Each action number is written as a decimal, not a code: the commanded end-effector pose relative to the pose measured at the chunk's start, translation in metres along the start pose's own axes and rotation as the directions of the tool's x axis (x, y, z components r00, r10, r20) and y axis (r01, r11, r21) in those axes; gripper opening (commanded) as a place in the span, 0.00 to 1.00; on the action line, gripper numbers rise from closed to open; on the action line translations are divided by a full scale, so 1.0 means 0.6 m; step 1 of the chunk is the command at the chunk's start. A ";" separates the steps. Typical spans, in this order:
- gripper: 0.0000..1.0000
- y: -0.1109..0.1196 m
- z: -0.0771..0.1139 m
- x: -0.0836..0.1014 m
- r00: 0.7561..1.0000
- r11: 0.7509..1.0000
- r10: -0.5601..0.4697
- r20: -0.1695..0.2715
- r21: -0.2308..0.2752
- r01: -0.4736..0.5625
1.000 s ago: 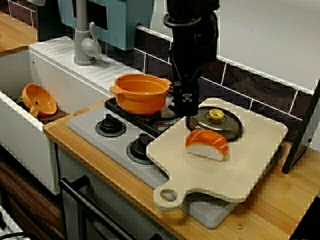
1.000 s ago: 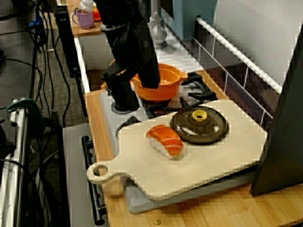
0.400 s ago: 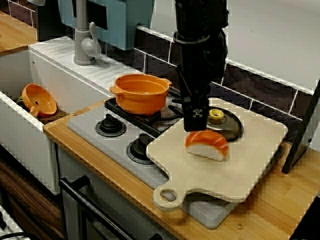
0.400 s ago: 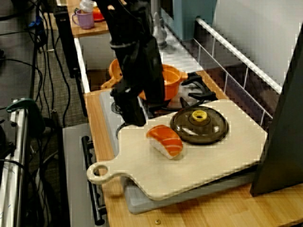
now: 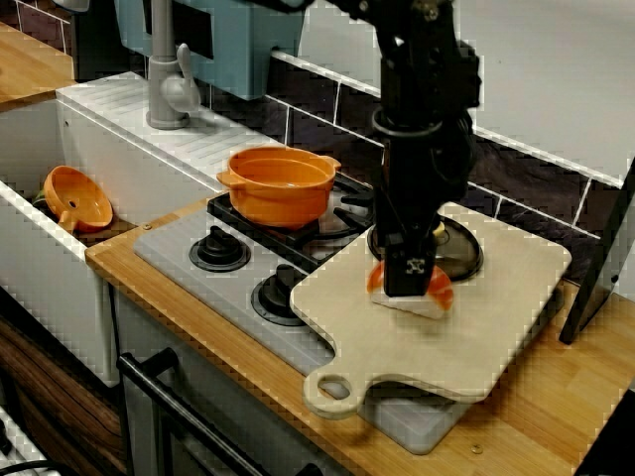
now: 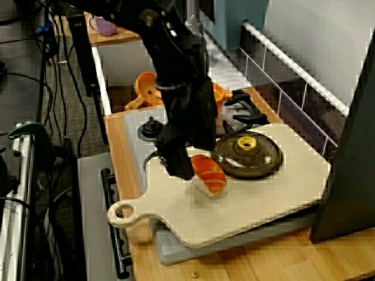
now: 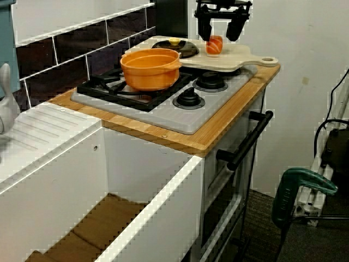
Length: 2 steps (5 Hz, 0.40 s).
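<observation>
The piece of salmon sushi point(image 7: 214, 46) sits on the pale wooden cutting board point(image 5: 496, 327), toward its stove side and just beside the dark lid point(image 5: 461, 253). It is a white block of rice with an orange, pale-striped slab on top; in the view from the stove's end point(image 6: 210, 174) it shows well, while in the view across the sink only its two ends peek past the black tool.

The arm comes down from above and leans slightly toward the wall, its wrist pointing at the board. The fingers point(image 7: 203, 28) are spread apart, one on each side of the sushi, as the far view along the sink shows plainly. Their tips look lower than its top. I cannot tell whether either finger touches it. In the view across the sink one finger point(image 5: 408, 268) stands in front of the sushi.

There is one sushi piece, one board and one lid, the lid carrying a yellow ring knob. The board lies partly over the grey stove point(image 5: 189, 243), its looped handle pointing to the front edge. One orange pot point(image 5: 278, 183) stands on the back burner, well apart from the sushi. Two black dials point(image 5: 219, 248) face up on the stove. The stove rests in the wooden tabletop point(image 5: 556, 407). One orange funnel-like dish point(image 5: 77, 198) lies in the sink beyond.
</observation>
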<state>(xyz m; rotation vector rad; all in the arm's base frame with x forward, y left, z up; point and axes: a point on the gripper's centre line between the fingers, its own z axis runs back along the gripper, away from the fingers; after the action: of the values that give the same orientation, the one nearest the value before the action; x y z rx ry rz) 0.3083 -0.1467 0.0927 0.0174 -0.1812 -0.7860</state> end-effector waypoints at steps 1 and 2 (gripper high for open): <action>1.00 0.031 0.014 0.021 0.997 0.998 0.059 0.043 0.008 -0.059; 1.00 0.034 0.011 0.018 0.996 0.997 0.075 0.042 0.012 -0.075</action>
<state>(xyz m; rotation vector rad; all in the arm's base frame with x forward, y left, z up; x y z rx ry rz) 0.3181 -0.1434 0.0890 0.0054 -0.1749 -0.7273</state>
